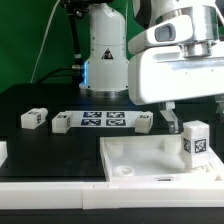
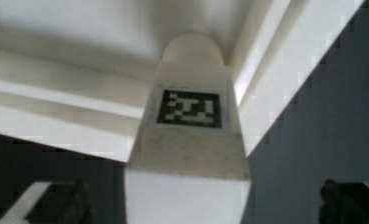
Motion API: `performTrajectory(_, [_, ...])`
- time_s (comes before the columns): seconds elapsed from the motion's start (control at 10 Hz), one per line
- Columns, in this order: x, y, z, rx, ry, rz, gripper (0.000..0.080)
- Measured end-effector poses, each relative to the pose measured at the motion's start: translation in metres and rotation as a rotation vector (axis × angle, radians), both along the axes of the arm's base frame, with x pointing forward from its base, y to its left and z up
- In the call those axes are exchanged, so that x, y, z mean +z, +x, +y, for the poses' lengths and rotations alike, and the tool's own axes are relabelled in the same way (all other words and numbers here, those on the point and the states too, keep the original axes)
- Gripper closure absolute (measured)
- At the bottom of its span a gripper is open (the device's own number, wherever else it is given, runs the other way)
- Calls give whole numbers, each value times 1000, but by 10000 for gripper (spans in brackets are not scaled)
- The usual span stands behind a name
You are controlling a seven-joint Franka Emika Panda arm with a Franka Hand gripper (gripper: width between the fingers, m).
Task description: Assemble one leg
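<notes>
A white leg (image 1: 195,141) with a black-and-white tag stands upright on the right part of the large white panel (image 1: 135,152) in the exterior view. I cannot tell whether it sits in a socket. My gripper (image 1: 194,113) hangs just above it, with one dark finger (image 1: 170,113) showing on the leg's left. In the wrist view the leg (image 2: 193,110) runs up the middle against the panel (image 2: 92,70). My gripper (image 2: 193,206) is open, and each dark fingertip (image 2: 39,205) stands clear of the leg's sides.
Three more legs lie on the black table: one far left (image 1: 33,118), one (image 1: 62,123) at the marker board's left end, one (image 1: 145,122) at its right end. The marker board (image 1: 103,121) lies behind the panel. The robot base (image 1: 103,55) stands at the back.
</notes>
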State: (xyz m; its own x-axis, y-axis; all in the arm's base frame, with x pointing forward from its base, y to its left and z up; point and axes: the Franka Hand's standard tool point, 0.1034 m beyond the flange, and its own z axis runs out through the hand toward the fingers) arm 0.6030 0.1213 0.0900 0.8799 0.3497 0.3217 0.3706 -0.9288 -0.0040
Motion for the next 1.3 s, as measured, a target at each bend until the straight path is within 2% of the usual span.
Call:
performTrajectory(0.1, [0, 0, 0, 1, 0, -1, 150])
performTrajectory(0.2, [-5, -7, 1, -14, -5, 74, 150])
performTrajectory(0.3, [-7, -13, 2, -30, -20, 206, 150])
performTrajectory(0.6, [-5, -2, -3, -24, -52, 359, 150])
performTrajectory(0.7, [-4, 4, -5, -18, -48, 335, 150])
performTrajectory(0.8, [-5, 4, -7, -14, -49, 335, 276])
performTrajectory(0.9, [-5, 4, -7, -14, -49, 335, 276])
performTrajectory(1.0, [-5, 4, -7, -14, -49, 336, 412])
performTrajectory(1.1, [-5, 4, -7, -14, -49, 335, 509])
performTrajectory(1.3, [-5, 4, -7, -56, -42, 340, 509])
